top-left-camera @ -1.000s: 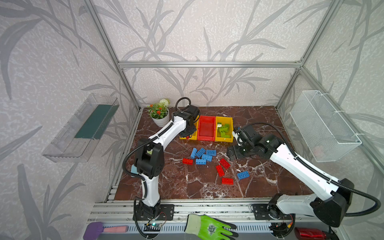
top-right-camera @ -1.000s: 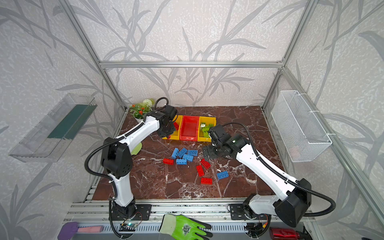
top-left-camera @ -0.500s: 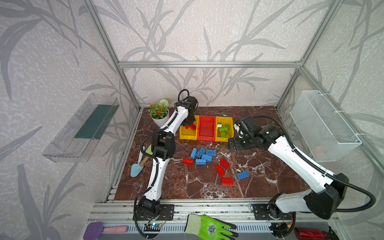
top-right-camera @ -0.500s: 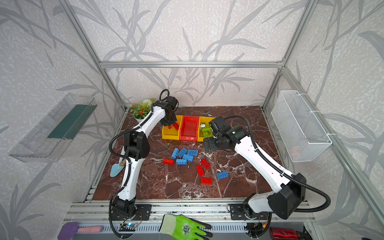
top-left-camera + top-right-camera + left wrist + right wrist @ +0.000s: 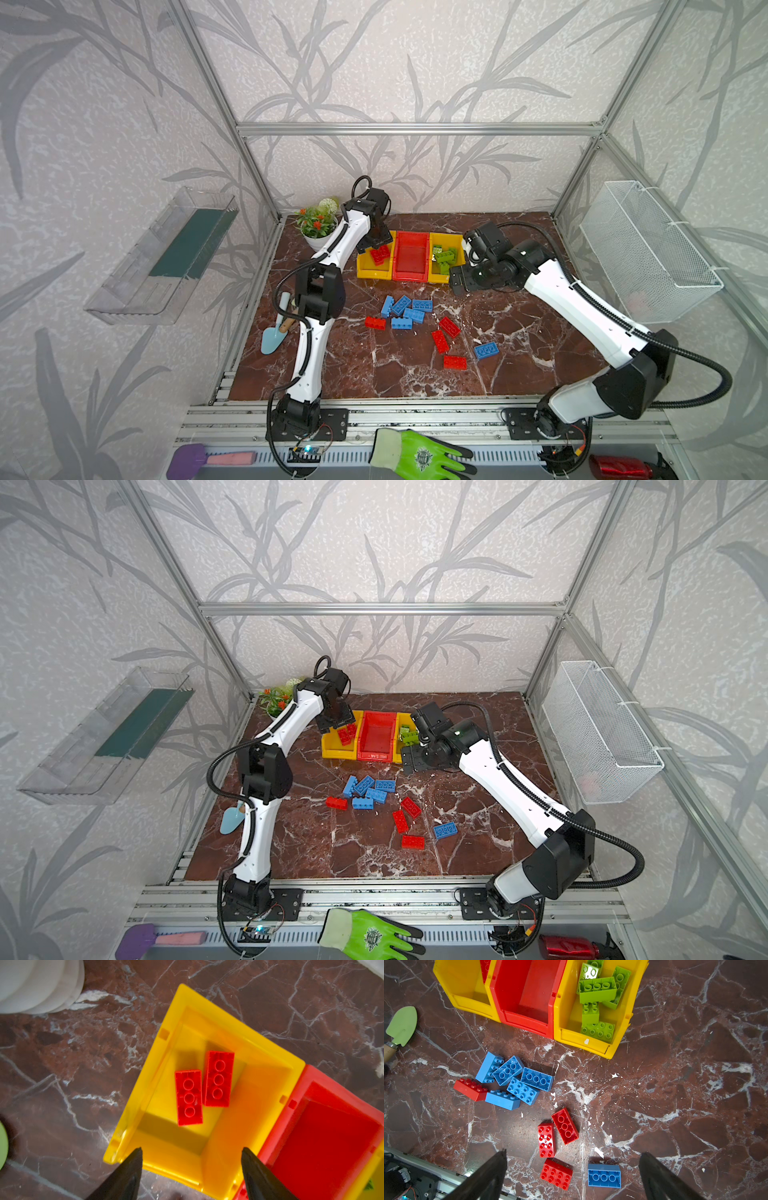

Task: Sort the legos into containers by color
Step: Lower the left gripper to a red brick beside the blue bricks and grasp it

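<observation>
Left jaws and right jaws are seen spread, empty. Red legos [image 5: 546, 1139] at lower centre are judged light, rigid, slick; long flat sides should be pinched.

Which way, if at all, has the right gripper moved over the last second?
Yes. The right gripper has drifted back toward the yellow bin holding green bricks, and now hangs open beside its front corner.

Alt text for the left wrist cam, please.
Two red legos lie side by side, undersides up, in a yellow bin on the marble table. The left gripper, jaws open, sits above the bin's rim; the adjoining red bin looks empty.
</observation>
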Robot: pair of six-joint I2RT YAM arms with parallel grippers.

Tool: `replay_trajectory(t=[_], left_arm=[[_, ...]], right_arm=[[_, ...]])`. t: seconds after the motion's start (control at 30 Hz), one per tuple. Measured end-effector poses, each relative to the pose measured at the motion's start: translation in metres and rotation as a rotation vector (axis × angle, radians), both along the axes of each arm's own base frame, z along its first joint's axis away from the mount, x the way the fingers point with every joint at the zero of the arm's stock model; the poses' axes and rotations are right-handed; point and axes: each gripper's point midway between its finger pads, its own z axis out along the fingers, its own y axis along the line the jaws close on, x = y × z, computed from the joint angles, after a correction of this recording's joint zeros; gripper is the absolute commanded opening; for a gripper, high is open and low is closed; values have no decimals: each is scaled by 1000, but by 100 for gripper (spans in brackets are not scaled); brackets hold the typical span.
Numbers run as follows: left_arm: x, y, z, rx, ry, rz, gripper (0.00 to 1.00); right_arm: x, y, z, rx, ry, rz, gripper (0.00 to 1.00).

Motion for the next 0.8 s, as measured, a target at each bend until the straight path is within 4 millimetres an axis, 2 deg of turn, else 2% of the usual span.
replay_trajectory(t=[0.13, 0.23, 0.37, 0.53, 0.67, 0.8], left_arm=[[-44, 12, 23, -32, -26, 59, 75], [-86, 21, 26, -64, -32, 122, 76], [-144, 26, 7, -105, -5, 216, 76], [-211, 20, -21, -148, 27, 299, 76], [-241, 14, -28, -199, 7, 347, 76], [-253, 16, -39, -230, -7, 418, 76]], right_arm=[[-11, -3, -9, 8, 22, 13, 99], [-23, -7, -15, 18, 36, 22, 99], [-39, -13, -17, 43, 42, 34, 99], [-60, -15, -20, 72, 45, 63, 99], [-76, -16, -23, 85, 51, 86, 99], [-87, -15, -21, 106, 46, 98, 99]])
